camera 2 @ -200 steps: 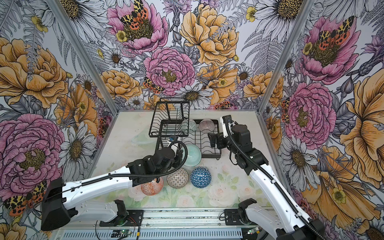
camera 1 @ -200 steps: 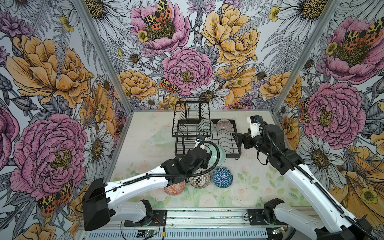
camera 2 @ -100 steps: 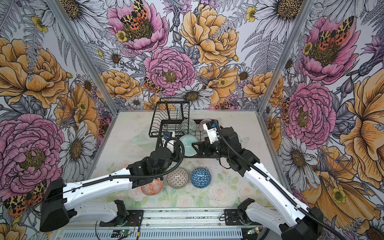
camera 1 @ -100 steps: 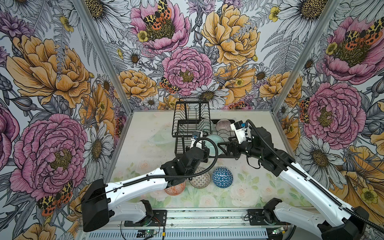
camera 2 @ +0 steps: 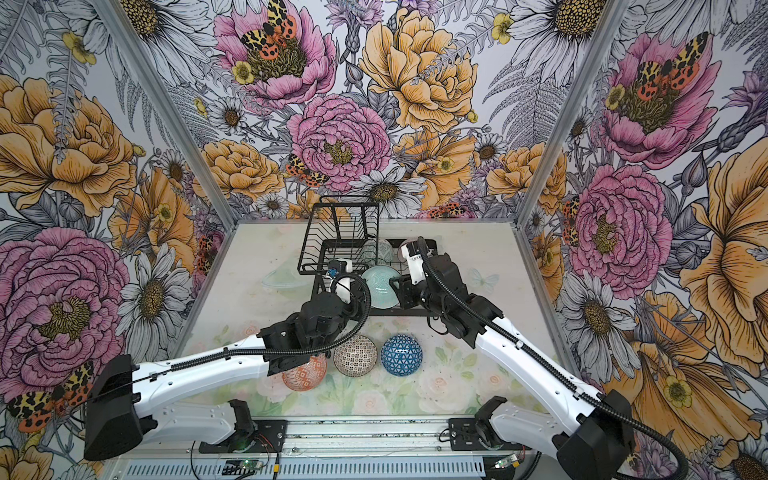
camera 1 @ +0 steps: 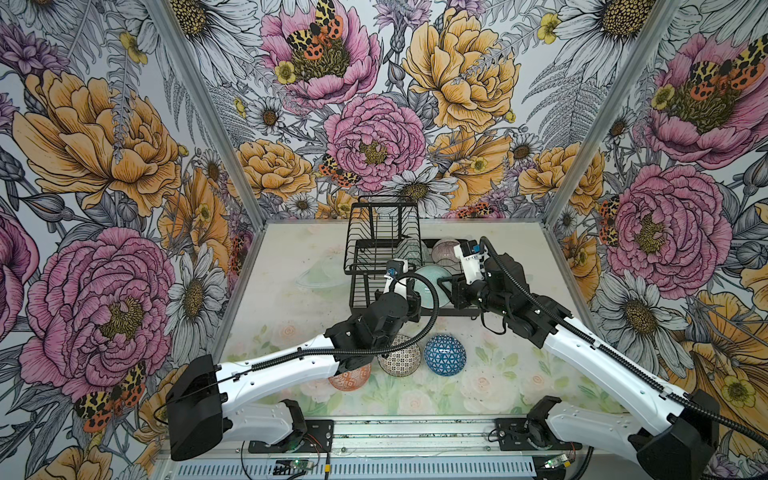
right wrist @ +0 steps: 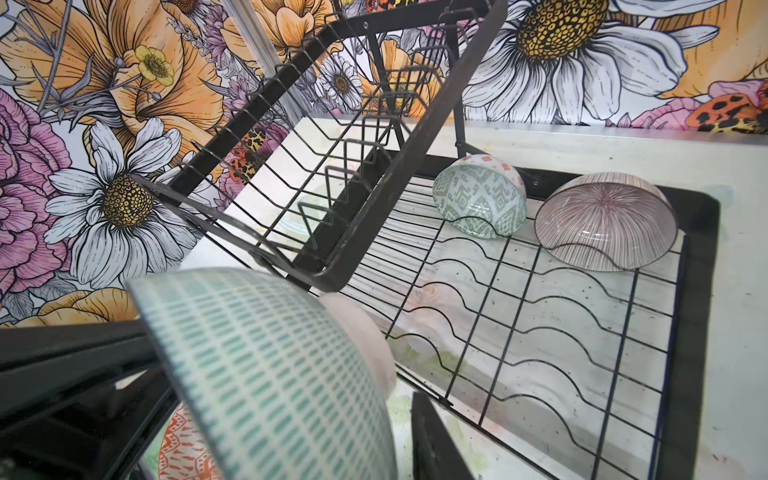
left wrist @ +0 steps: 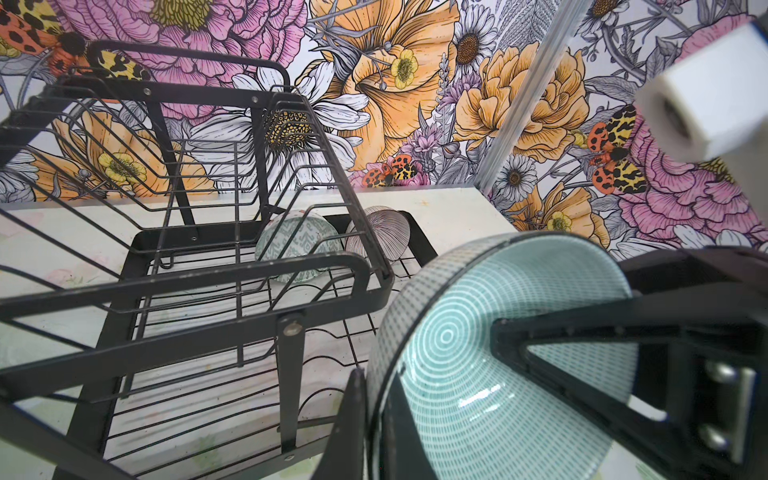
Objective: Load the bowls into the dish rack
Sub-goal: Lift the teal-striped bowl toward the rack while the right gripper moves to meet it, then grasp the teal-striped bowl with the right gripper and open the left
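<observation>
The teal bowl (camera 1: 430, 279) hangs on edge over the front of the rack (camera 1: 376, 232). The left wrist view shows the left gripper (left wrist: 376, 390) clamped on its rim. The right gripper (camera 1: 445, 286) straddles the opposite rim, and whether it grips is unclear. There are six bowls: this one, a green bowl (right wrist: 478, 199) and a pink bowl (right wrist: 602, 220) racked, and three right side up on the table (camera 1: 291, 299), the orange bowl (camera 2: 305, 376) half hidden.

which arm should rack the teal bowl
Right, likely: right pincer straddles the pale teal ringed ceramic bowl on the side nearest the black wire dish rack's free slots; left pincer holds the opposite rim.
</observation>
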Controlling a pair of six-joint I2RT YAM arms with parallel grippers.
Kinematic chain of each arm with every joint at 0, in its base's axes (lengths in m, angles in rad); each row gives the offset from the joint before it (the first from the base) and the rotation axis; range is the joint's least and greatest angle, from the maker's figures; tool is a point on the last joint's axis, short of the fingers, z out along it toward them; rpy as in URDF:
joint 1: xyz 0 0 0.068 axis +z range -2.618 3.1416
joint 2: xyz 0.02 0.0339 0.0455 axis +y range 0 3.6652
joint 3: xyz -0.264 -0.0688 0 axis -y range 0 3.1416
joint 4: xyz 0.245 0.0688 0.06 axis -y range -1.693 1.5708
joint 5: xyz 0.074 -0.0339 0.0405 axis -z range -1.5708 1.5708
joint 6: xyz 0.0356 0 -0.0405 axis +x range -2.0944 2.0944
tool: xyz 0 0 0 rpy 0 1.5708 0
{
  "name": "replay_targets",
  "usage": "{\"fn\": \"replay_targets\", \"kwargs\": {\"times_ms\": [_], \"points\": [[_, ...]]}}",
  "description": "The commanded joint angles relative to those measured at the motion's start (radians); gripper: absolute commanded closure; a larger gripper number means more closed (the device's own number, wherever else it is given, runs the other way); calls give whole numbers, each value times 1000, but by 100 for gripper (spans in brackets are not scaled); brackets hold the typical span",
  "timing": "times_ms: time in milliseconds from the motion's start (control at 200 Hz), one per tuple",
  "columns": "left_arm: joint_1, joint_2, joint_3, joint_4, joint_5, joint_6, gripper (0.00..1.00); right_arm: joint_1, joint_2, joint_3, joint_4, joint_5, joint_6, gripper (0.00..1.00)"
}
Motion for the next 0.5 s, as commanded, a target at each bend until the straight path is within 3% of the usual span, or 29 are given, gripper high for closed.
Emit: {"fn": "replay_targets", "kwargs": {"times_ms": [0,190,255,320,425,495], "points": [[-1,-16,-4,103,53,-2,100,-5,7,-7,33,31,12,75],[3,-9,7,65,90,5,100,-6,2,-3,32,47,1,100],[6,-9,17,22,119,16,99,-6,2,1,30,58,-10,100],[15,-15,29,-38,148,34,81,-9,4,2,30,71,-27,100],[31,-29,60,-164,189,68,29,-25,3,0,29,105,-76,100],[46,-39,91,-269,211,96,8,-43,9,2,31,134,-119,100]]}}
